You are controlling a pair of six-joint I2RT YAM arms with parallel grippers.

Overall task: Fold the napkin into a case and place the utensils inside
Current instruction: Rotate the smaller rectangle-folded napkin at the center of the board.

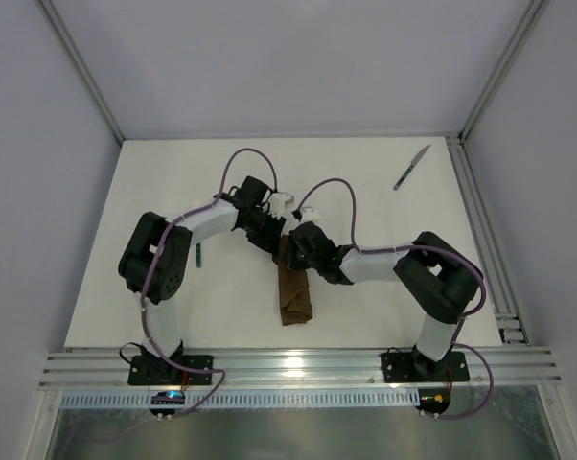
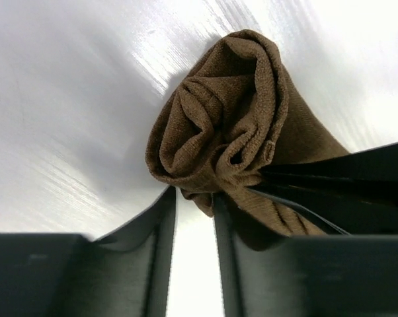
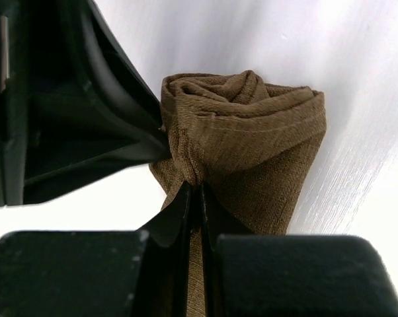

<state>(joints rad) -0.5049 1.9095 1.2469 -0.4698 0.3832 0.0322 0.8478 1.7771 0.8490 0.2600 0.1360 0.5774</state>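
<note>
Napkin (image 1: pixel 295 297) sits bundled into a narrow brown strip at mid-table, running near to far, with both grippers crowding its far end. Right gripper (image 3: pixel 198 191) is pinched almost closed on a fold of the cloth, while the left gripper (image 2: pixel 194 198) has its jaws a little apart, table showing through the gap and a scrap of napkin just at the tips. Knife (image 1: pixel 412 167) lies well away at far right, and what looks like the fork (image 1: pixel 200 254) peeks out beside the left arm.
</note>
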